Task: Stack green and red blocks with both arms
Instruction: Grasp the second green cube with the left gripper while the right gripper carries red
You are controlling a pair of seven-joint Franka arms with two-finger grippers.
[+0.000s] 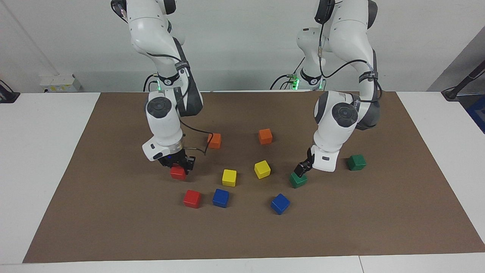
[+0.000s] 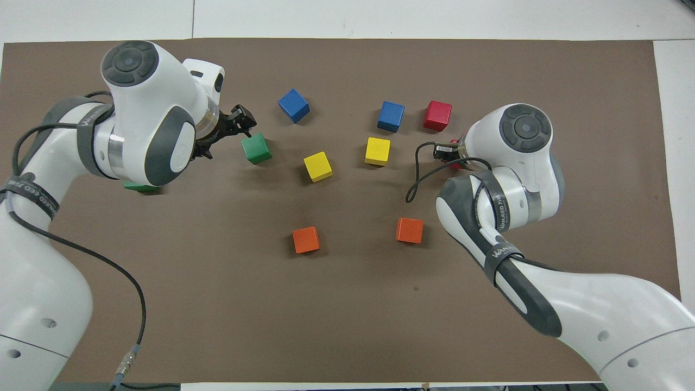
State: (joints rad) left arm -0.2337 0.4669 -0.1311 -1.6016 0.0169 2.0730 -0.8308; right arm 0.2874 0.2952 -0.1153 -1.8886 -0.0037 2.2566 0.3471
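My right gripper (image 1: 179, 166) holds a red cube (image 1: 178, 173) low over the brown mat and covers its top; in the overhead view my right gripper (image 2: 446, 152) hides most of that cube. The second red cube (image 1: 192, 198) (image 2: 437, 115) lies farther from the robots, beside a blue one. My left gripper (image 1: 302, 169) (image 2: 241, 122) is at the top edge of a green cube (image 1: 298, 180) (image 2: 256, 148). The second green cube (image 1: 356, 162) lies toward the left arm's end, mostly hidden under the left arm (image 2: 141, 188) in the overhead view.
Two yellow cubes (image 1: 229, 177) (image 1: 262, 169) lie between the grippers. Two orange cubes (image 1: 214, 140) (image 1: 265, 136) lie nearer the robots. Two blue cubes (image 1: 220, 197) (image 1: 280, 203) lie farther out. The brown mat (image 1: 113, 227) covers the white table.
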